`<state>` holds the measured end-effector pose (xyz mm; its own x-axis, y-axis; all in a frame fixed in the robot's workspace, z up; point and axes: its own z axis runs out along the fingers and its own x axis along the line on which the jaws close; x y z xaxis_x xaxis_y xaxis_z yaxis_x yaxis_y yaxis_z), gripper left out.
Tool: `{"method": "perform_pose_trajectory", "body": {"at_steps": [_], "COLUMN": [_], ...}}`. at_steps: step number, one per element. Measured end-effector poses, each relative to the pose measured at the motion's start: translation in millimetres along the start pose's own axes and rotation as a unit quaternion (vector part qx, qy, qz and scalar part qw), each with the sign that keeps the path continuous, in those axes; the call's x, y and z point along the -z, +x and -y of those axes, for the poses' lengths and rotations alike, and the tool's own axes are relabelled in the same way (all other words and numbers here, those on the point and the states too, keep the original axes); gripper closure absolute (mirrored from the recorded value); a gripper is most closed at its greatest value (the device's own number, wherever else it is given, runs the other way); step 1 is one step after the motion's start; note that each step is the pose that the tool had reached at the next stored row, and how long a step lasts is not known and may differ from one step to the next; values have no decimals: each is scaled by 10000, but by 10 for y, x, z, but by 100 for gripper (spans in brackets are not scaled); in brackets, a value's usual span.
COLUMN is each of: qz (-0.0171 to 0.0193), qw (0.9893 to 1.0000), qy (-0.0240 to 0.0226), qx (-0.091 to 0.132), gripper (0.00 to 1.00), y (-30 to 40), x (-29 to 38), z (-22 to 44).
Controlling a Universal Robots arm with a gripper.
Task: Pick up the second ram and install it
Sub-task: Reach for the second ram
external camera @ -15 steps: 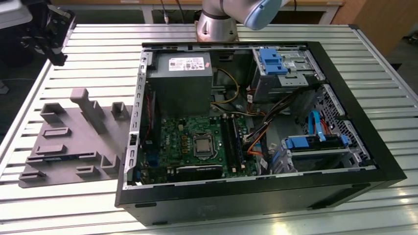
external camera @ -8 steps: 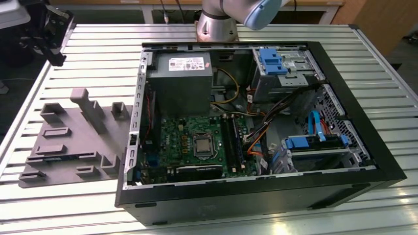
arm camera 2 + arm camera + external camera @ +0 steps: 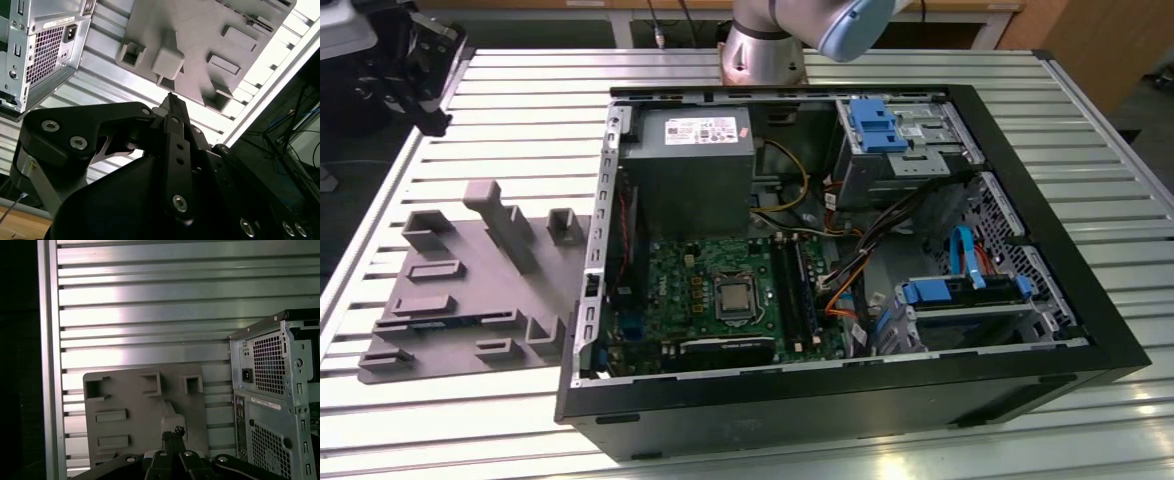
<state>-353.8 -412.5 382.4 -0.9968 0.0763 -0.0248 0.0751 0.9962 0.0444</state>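
Note:
A thin bluish strip [image 3: 427,323], the second ram as far as I can tell, lies flat in a slot of the grey tray [image 3: 460,345] at the exterior view's left. In both wrist views my gripper [image 3: 173,431] [image 3: 172,99] hangs high above this tray [image 3: 130,400] [image 3: 200,30], over its tall upright block [image 3: 172,421]. Its black fingers are pressed together with nothing between them. The green motherboard [image 3: 687,275] lies in the open computer case [image 3: 1067,300], with long black slot rails [image 3: 790,285] right of the processor socket.
The case's rear panel [image 3: 270,390] [image 3: 45,55] stands beside the tray. Inside the case are a grey power supply [image 3: 687,165], blue drive brackets [image 3: 874,125] and loose cables [image 3: 847,285]. The ribbed metal table [image 3: 520,110] ends in a dark drop-off [image 3: 20,365].

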Motion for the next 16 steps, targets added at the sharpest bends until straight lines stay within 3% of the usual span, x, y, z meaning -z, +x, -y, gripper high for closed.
{"method": "perform_pose_trajectory", "body": {"at_steps": [16], "qz": [0], "qw": [10000], "qy": [0], "qx": [0], "gripper": [89], "y": [92], "x": [-31], "z": [56]}}
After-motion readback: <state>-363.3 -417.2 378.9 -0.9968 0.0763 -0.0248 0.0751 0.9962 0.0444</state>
